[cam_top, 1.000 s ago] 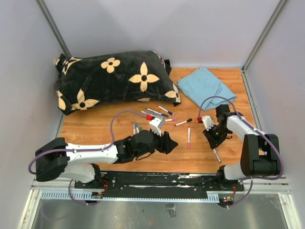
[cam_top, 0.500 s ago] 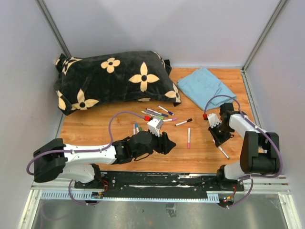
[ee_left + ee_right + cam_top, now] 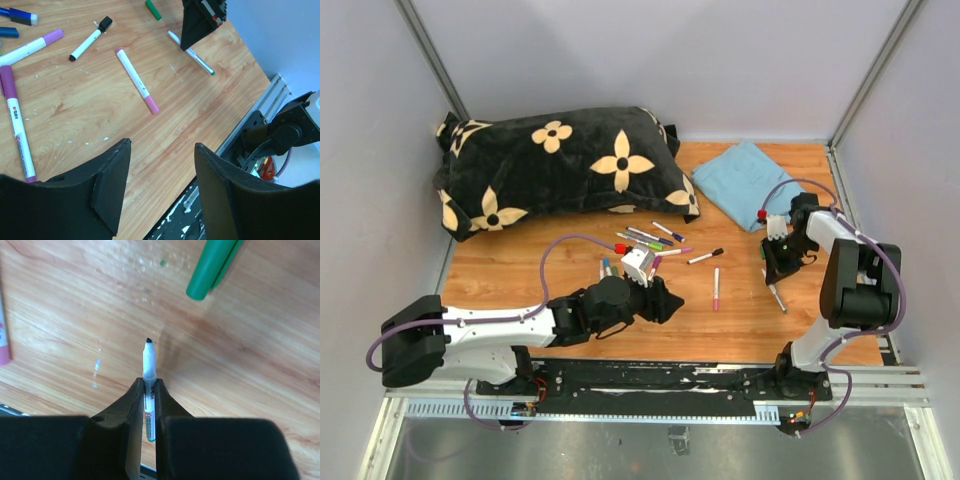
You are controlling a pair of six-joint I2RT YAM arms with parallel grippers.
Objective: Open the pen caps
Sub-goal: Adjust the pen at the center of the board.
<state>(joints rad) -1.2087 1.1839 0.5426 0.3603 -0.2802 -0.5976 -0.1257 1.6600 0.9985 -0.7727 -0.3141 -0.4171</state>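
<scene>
Jaws of your right gripper (image 3: pixel 148 387) pinch a white pen (image 3: pixel 148 360), its dark tip bare. Your left gripper (image 3: pixel 161 146) hangs half-open, holding nothing. A loose green cap (image 3: pixel 212 267) lies on the table (image 3: pixel 75 315) just beyond that tip. A pink cap (image 3: pixel 151 105), black cap (image 3: pixel 105 22) and purple cap (image 3: pixel 52 36) sit on pens lying nearby.

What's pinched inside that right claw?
A slim white pen, its bare dark tip sticking out past the right gripper. The fingers cover the barrel's sides, and its rear end shows below the fingertips.
</scene>
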